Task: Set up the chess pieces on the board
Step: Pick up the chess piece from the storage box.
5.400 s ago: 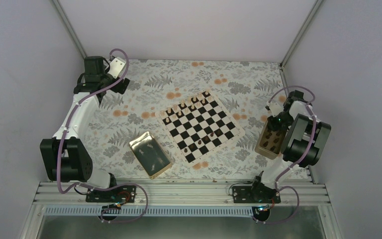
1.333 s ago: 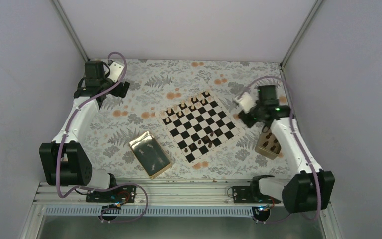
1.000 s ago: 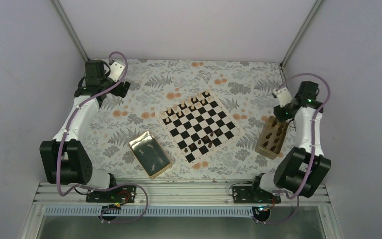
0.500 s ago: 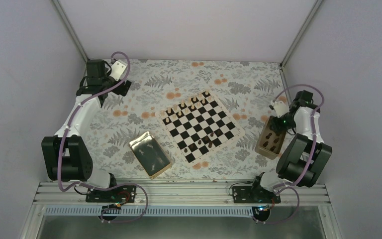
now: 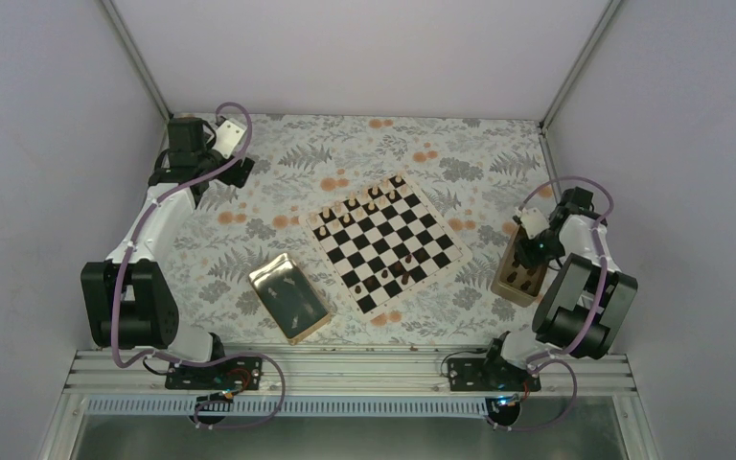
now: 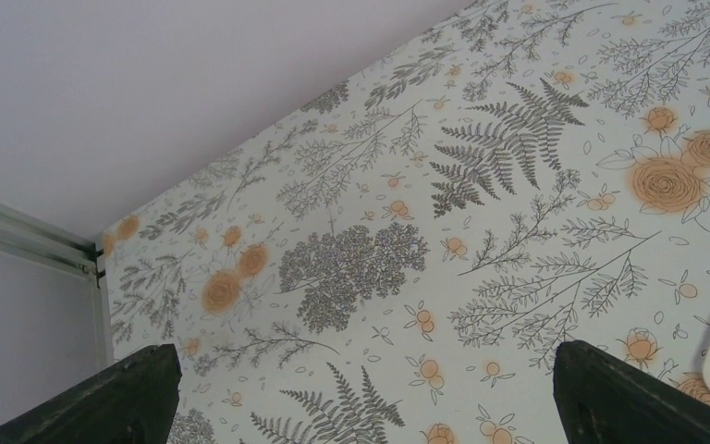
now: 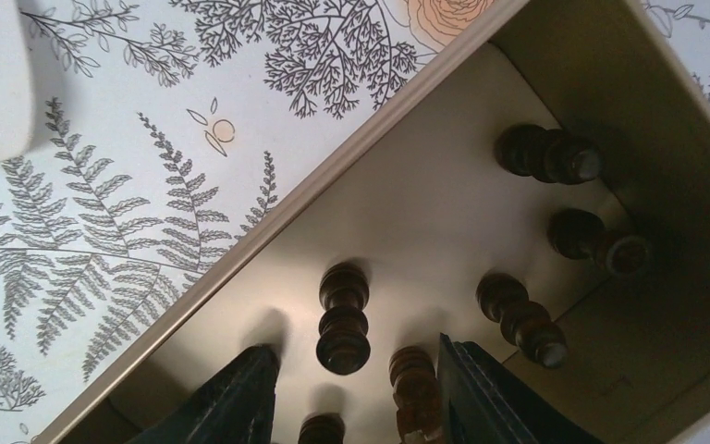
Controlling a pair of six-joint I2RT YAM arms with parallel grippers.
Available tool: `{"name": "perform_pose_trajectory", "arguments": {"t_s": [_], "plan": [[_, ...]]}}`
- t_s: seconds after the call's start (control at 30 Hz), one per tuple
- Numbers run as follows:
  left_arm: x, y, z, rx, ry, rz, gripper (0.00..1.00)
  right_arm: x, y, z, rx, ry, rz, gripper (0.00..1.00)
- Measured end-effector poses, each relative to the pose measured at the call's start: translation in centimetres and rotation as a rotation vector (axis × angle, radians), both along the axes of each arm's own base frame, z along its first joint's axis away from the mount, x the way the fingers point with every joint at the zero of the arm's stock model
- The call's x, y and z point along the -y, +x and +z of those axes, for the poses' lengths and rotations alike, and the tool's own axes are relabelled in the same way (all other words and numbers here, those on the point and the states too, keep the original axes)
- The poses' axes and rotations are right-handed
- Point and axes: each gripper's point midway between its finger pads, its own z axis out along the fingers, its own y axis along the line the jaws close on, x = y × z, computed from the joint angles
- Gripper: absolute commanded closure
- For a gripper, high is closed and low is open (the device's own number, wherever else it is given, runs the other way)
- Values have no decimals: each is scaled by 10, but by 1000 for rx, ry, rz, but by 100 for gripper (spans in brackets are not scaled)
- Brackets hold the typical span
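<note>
The board [image 5: 386,242] lies mid-table, turned at an angle. Light chess pieces [image 5: 359,206] stand along its far edge, and a few dark ones near its right front. My right gripper [image 5: 535,251] is lowered into the small tan box [image 5: 515,278] at the right. In the right wrist view this gripper [image 7: 356,393] is open, its fingers [image 7: 231,398] straddling two dark pieces [image 7: 343,319] that lie on the box floor, touching neither. My left gripper [image 5: 235,168] hangs at the far left, and it [image 6: 370,407] is open wide over bare cloth.
A shiny gold tray [image 5: 289,297] holding several small pieces sits left of the board's near corner. More dark pieces [image 7: 547,155] lie by the box's wall [image 7: 351,176]. Floral cloth [image 5: 441,153] covers the table, with walls and frame posts on three sides.
My right arm has swung from the board's right side back over the tan box and dropped into it, its jaws widening. The left arm has barely shifted.
</note>
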Motion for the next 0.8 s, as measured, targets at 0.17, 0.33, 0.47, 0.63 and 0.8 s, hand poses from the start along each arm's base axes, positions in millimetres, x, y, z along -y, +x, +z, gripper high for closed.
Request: {"name": "perform_pose_trajectory", "arguments": {"t_s": [0.17,0.33,0.47,0.63,0.8], "plan": [[0,0,0,-1,-4,0,0,1,3,-7,3,-2,0,53],[0,0,0,-1,-4,1,0,2,5,-13,-3,2,0,54],[0,0,0,-1,-4,1,0,3,6,-17,-9,6,0,57],[0,0,0,-2,-4,0,0,3,7,-23,-20,11,1,67],[0,-1,-1,-5,-4,0,0,3,7,-26,-25,14,3,80]]}}
